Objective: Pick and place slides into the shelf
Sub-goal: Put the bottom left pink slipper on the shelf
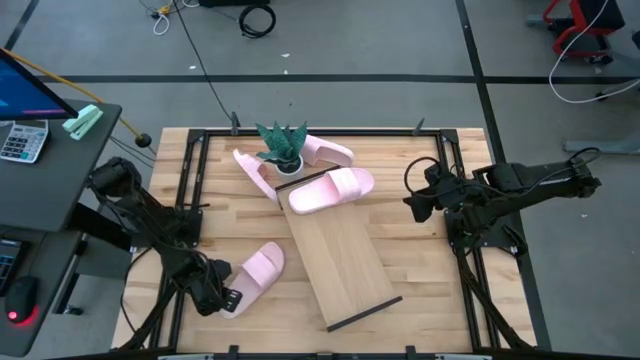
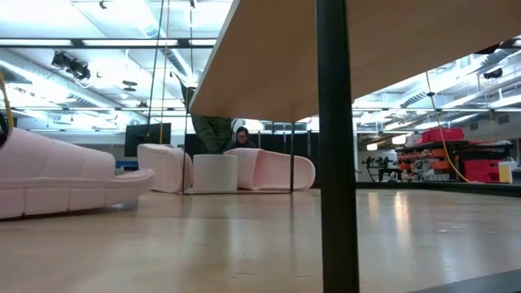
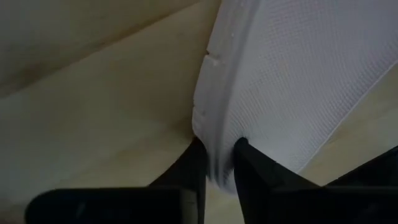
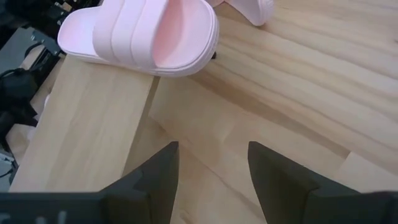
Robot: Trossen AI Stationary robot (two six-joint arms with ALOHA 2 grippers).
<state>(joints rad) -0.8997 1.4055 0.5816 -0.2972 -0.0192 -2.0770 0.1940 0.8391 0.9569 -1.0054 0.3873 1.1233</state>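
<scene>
Low at the table's near-left, left pincer (image 1: 222,297) pinches a slide's (image 1: 256,272) edge; right pincer (image 4: 211,163) gapes empty.

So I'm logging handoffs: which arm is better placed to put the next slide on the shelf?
Left. The left gripper is already shut on a slide; the right gripper hangs open, holding nothing, beside the shelf.

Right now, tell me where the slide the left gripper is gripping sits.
In the high view, the slide lies on the tabletop at front left, just left of the shelf, with the left gripper clamped on its end.
</scene>
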